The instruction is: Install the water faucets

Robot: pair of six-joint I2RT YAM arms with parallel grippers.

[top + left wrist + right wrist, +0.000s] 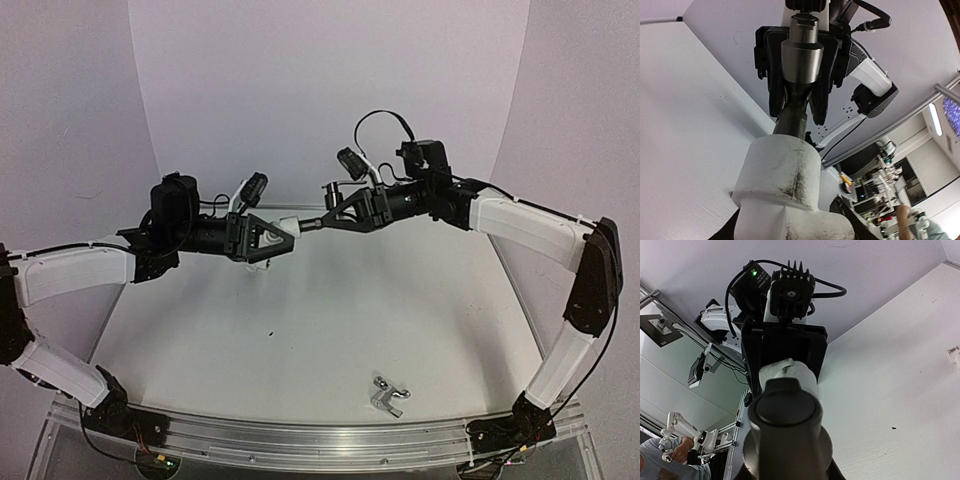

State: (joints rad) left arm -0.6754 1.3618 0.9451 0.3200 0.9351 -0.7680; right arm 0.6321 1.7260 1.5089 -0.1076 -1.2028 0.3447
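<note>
Centrally in the top view, the two arms are seen meeting nose to nose in mid-air above the white tabletop [300, 330]. The dark faucet [312, 224] is held up there, gripped firmly by the jaws of the right gripper [327, 221], which reaches in from the right of the frame. In the left wrist view the right jaws are shown clamped on either side of the faucet's grey metal body, which runs down the upper middle of the frame into the mouth of a white pipe fitting [777, 175] filling the lower centre. The fitting is placed between the jaws of the left gripper [289, 230], which comes in from the left. Those jaws press on it. In the right wrist view the round dark end of the faucet is seen large in the lower centre, with the fitting just beyond it and the black body of the left gripper behind that. The chrome faucet [388, 396] is left lying on the tabletop in the lower right of the top view, near the front rail and well apart from both grippers.
</note>
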